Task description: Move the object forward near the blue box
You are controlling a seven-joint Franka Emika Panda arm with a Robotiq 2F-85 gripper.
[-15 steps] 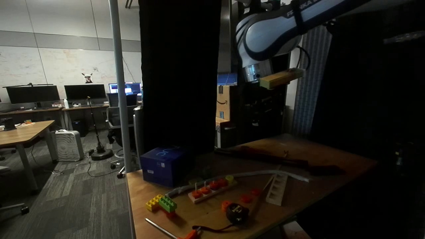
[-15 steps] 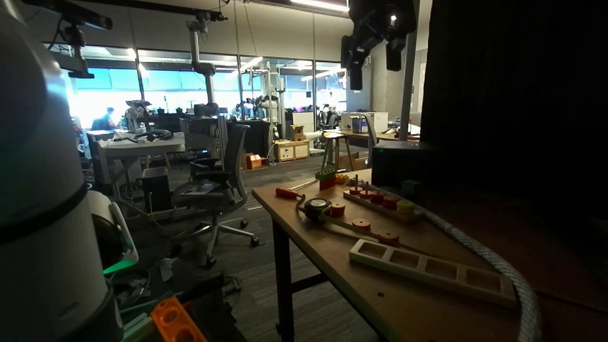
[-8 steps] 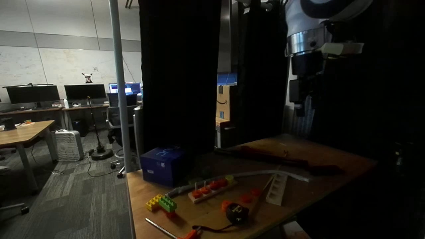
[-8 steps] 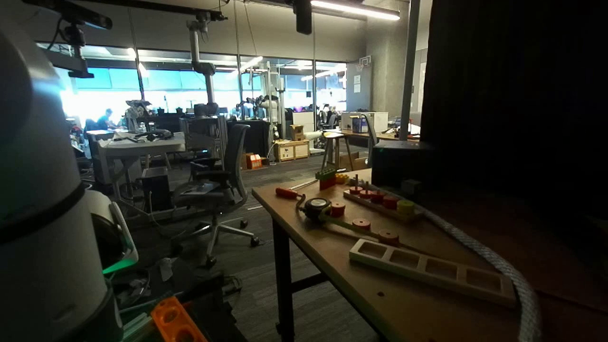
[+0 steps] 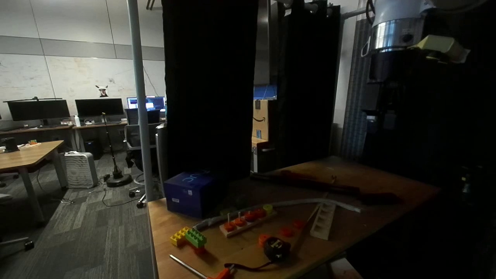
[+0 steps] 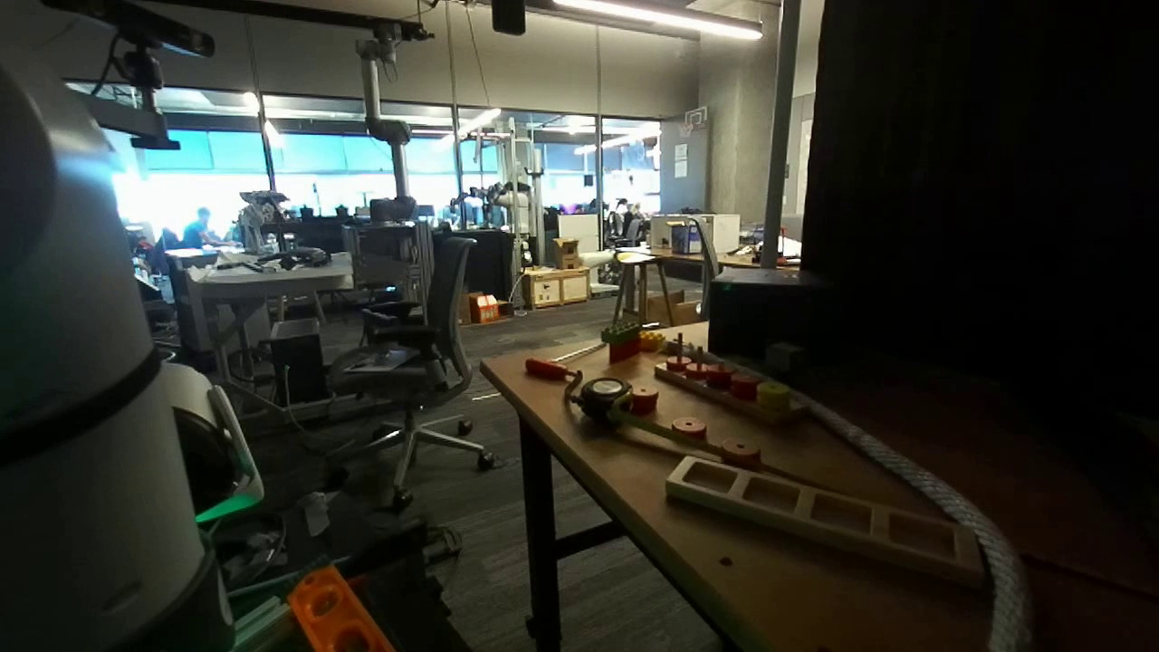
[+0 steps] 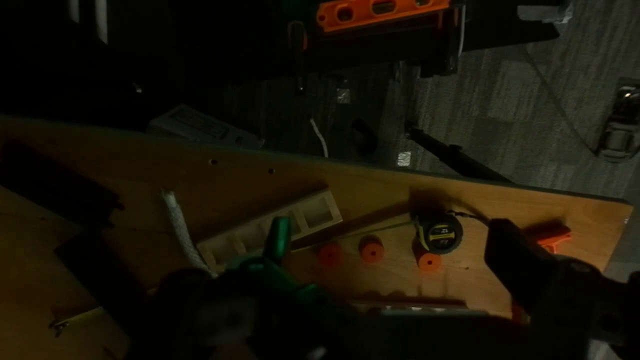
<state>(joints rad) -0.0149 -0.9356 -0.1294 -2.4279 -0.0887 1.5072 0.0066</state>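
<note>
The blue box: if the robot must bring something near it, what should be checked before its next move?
1. Pincer open: ok, jaws stand apart in the wrist view.
2. Pincer raised off the table: ok.
3. Blue box resting on the table: ok.
4. Space around the box uncluttered: not ok, rope, peg board and toy bricks lie near it.
5. Tape measure wound in: not ok, its blade is out.
6. Which object to move: cannot tell, none is singled out.

Bright windows (image 6: 317, 154) glow beyond an office chair (image 6: 450, 294).
</note>
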